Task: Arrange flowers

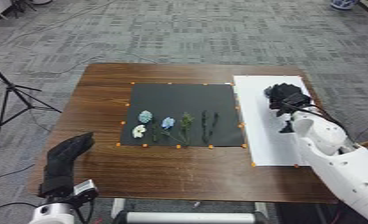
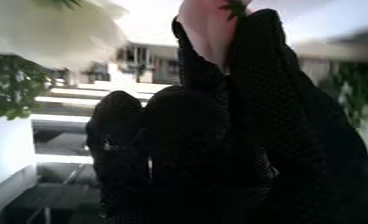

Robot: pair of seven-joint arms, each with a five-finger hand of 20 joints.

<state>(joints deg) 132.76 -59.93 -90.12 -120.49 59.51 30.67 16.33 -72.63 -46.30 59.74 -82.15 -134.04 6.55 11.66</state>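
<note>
Tabletop [image 1: 145, 177]: carrying two mats
Black mat [image 1: 180, 97]: bearing a row of blossoms [image 1: 168, 123] and green stems [image 1: 207, 127]
White mat [image 1: 269, 145]: lying under the right hand [image 1: 289, 95]
Left hand [image 1: 67, 150]: waiting, fingers relaxed
Right fingers: pinching a pale bloom [image 2: 209, 27] between them, near a white bloom [image 2: 52, 30]

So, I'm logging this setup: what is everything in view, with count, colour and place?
Table: one, brown, centre
Mat: one, black, on table
Sheet: one, white, table's right
Blue flowers: two, pale blue, mat
White flower: one, white, mat's near left
Green stems: several, green, mat
Markers: several, orange, mat and sheet edges
Pale flower: one, pale, right fingertips
White bloom: one, white, near right hand
Tripod: one, black, left floor
Floor: one, grey, around table
Arms: two, white, near edge
Left hand: one, black, near left
Right hand: one, black, over sheet
</note>
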